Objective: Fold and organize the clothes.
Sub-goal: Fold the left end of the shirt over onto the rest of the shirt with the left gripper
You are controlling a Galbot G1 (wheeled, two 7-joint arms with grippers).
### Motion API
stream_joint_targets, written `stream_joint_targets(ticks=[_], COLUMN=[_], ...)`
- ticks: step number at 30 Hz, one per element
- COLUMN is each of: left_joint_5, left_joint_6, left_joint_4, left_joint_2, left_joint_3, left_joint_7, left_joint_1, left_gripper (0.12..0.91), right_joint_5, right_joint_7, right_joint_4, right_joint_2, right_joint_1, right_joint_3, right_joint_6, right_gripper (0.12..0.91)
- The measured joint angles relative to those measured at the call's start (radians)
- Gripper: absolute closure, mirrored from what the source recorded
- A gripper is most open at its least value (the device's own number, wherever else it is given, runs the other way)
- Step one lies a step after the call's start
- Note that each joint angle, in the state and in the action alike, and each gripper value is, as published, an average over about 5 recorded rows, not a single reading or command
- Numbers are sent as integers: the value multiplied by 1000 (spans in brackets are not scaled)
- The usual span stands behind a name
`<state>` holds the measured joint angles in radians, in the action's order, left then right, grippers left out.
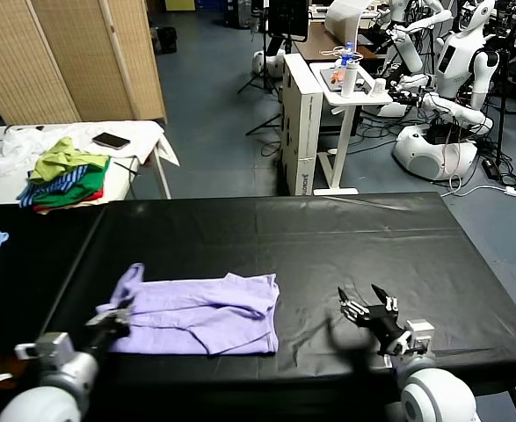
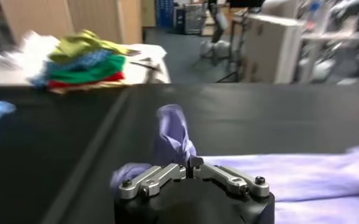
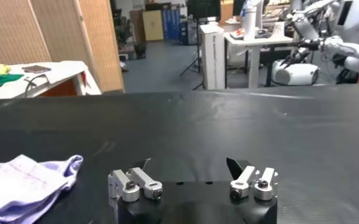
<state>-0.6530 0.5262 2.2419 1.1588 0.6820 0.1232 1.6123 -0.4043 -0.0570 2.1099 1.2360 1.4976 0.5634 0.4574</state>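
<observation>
T-shirt (image 1: 200, 312): on the table (image 1: 354, 237), near edge, toward seven o'clock
Left gripper (image 1: 117, 322): at the shirt's nine-o'clock end — touching it
Right gripper (image 1: 369, 308): three o'clock of the shirt — apart
Garment pile (image 1: 64, 176): eleven o'clock, on the side table (image 1: 139, 141)

Pale lavender T-shirt (image 1: 200, 314), thin soft fabric, lies partly folded and rumpled on the black table, spread flat except at its left edge. That edge is pinched in the closed left pincer (image 1: 119, 318) and a bunched sleeve rises just beyond the fingertips; the rest stretches away from that pincer toward the right one. The shirt's near corner lies well apart from the wide-open right pincer (image 1: 364, 301), to its left, not touching it.
</observation>
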Motion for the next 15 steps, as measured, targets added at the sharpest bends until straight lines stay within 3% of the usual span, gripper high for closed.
stream_joint_targets(ticks=[8,15], left_joint_5=[-29,-25], left_joint_6=[24,33], left_joint_4=[36,30], left_joint_2=[20,60], left_joint_3=[-153,-268], left_joint_7=[37,36], left_joint_1=[-45,-71], left_gripper=[868,868], right_joint_5=[24,34], right_joint_7=[2,6], right_joint_4=[-2,-6], right_joint_2=[21,31], right_joint_1=[13,14], right_joint_3=[1,-4], right_joint_6=[-5,-7], right_gripper=[118,118])
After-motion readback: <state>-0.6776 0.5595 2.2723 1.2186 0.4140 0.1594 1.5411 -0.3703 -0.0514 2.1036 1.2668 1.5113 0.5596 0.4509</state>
